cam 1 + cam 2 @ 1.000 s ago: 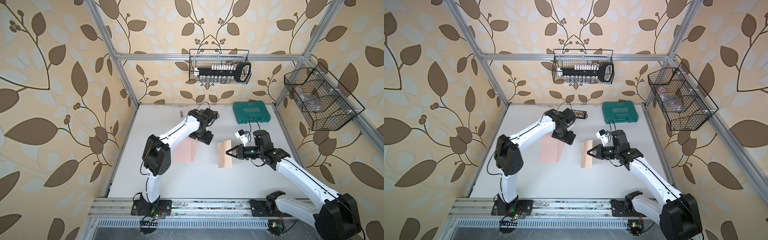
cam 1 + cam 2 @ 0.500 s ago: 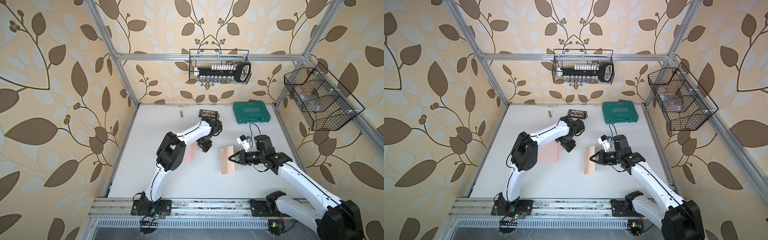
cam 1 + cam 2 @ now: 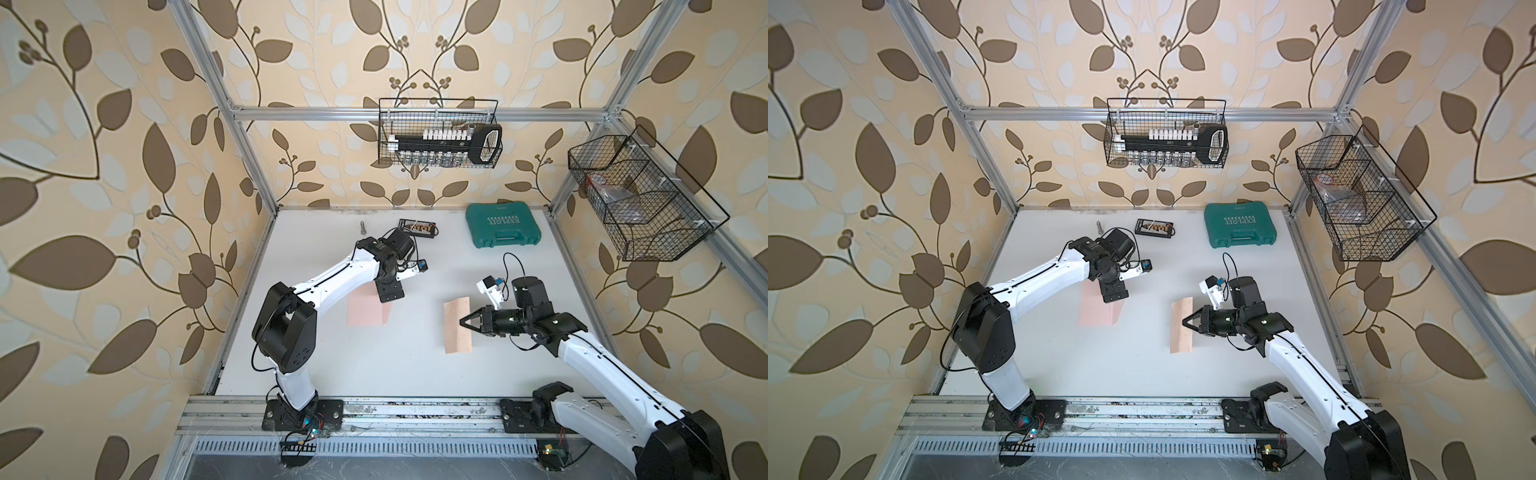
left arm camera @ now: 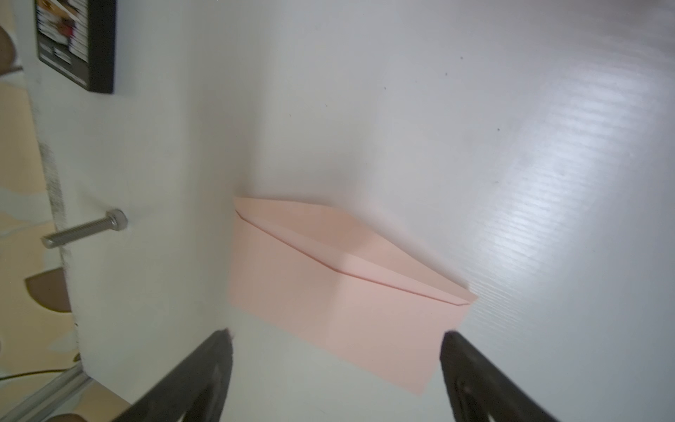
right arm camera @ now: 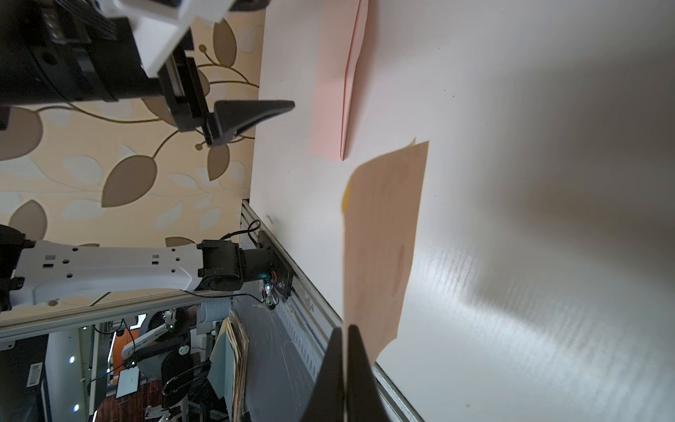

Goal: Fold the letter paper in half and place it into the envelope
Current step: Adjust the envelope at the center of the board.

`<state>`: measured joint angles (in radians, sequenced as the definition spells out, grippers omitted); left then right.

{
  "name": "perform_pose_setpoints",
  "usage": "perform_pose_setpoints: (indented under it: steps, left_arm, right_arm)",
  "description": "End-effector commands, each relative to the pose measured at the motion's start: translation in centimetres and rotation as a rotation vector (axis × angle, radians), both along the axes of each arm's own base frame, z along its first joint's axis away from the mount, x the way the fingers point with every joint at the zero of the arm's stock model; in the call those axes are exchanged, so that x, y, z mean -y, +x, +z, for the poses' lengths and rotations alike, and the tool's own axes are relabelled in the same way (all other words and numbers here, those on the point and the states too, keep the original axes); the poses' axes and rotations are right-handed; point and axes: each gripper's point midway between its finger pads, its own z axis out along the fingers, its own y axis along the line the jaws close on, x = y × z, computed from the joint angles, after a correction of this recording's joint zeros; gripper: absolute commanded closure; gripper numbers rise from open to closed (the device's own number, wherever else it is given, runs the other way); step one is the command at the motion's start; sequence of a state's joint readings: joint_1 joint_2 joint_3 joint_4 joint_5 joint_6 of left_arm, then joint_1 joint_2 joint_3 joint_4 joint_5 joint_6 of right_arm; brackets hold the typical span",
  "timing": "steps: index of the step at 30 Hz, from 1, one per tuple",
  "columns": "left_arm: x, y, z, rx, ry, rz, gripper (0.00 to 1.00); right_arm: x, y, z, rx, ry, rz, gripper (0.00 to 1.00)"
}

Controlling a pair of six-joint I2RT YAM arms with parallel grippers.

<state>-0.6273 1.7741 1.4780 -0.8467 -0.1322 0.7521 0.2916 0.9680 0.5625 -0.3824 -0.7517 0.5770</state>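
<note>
Right gripper (image 3: 462, 321), closed, pinches a long edge of the letter paper (image 3: 456, 332) at mid-counter (image 3: 415, 374). Left gripper (image 3: 389, 293), jaws spread wide, is poised over the envelope (image 3: 365, 312), which lies flat and well apart from the paper.

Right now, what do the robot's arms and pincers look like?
The left arm and right arm are white shells with black joints; thin black cables loop at the wrists. The left gripper and right gripper have black, pointed wedge fingers.
</note>
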Motion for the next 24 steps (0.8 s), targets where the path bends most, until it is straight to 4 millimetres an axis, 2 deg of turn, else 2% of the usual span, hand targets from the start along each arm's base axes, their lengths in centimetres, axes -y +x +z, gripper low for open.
perform_pose_setpoints:
  steps: [1,6,10,14,20,24]
  left_arm:
    - [2.3,0.3,-1.3,-0.034,-0.033,-0.023,0.04]
    - [2.1,0.4,-2.8,-0.143,-0.006,0.245,0.03]
    - [-0.1,0.3,-5.3,-0.176,0.139,0.401,0.03]
    - [-2.1,1.1,-6.1,-0.145,0.273,0.527,0.07]
    - [-2.4,1.8,-6.9,-0.187,0.259,0.655,0.12]
    - [-2.3,3.1,-5.0,-0.203,0.075,0.774,0.12]
  right_arm:
    - [0.0,-0.1,-0.1,-0.005,0.014,-0.003,1.0]
    - [0.0,0.3,-0.1,-0.006,0.022,-0.028,1.0]
    - [0.0,0.4,-0.4,-0.016,0.025,-0.036,1.0]
    - [0.1,0.4,-0.6,-0.024,0.022,-0.04,1.0]
    - [0.6,-0.1,-1.0,-0.036,0.015,-0.056,1.0]
    - [0.9,-0.6,-1.1,-0.035,0.011,-0.068,1.0]
